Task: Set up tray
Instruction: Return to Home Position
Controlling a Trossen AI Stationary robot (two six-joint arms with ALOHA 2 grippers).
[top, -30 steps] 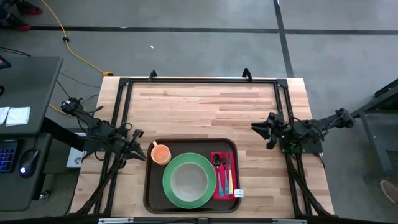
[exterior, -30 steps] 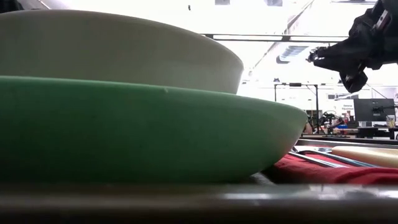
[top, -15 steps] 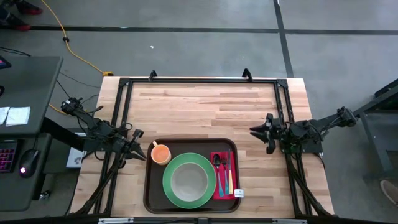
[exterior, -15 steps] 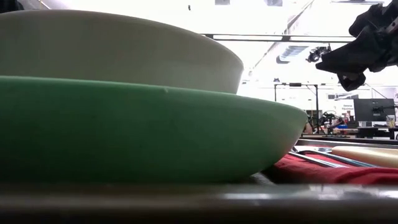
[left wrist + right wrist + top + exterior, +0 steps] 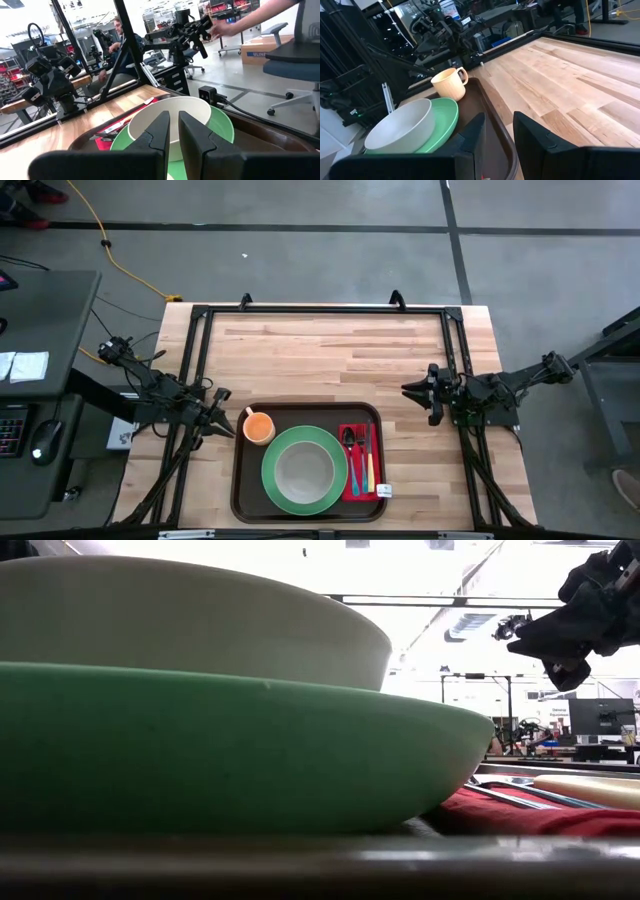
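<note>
The dark brown tray (image 5: 236, 480) lies at the table's near edge. On it rests a green plate (image 5: 272, 472) with a pale bowl (image 5: 304, 470) standing in it. An orange cup (image 5: 258, 427) stands in the tray's far left corner. A red napkin (image 5: 347, 486) with cutlery (image 5: 360, 455) lies on the tray's right part. My left gripper (image 5: 226, 428) hangs level just left of the cup, open by a narrow gap (image 5: 174, 132), with nothing between its fingers. My right gripper (image 5: 406, 389) hangs open (image 5: 498, 132) above the wood, beyond the tray's far right corner.
A black frame (image 5: 320, 310) runs around the table's far edge and both sides. Bare wood (image 5: 330, 350) fills the far half. A desk with a mouse (image 5: 40, 442) stands to the left. Beyond the table a person's arm (image 5: 250, 17) reaches toward another robot arm.
My right gripper has turned a little at the wrist while staying where it was, above the table's right side. The tray and the things on it have kept still.
</note>
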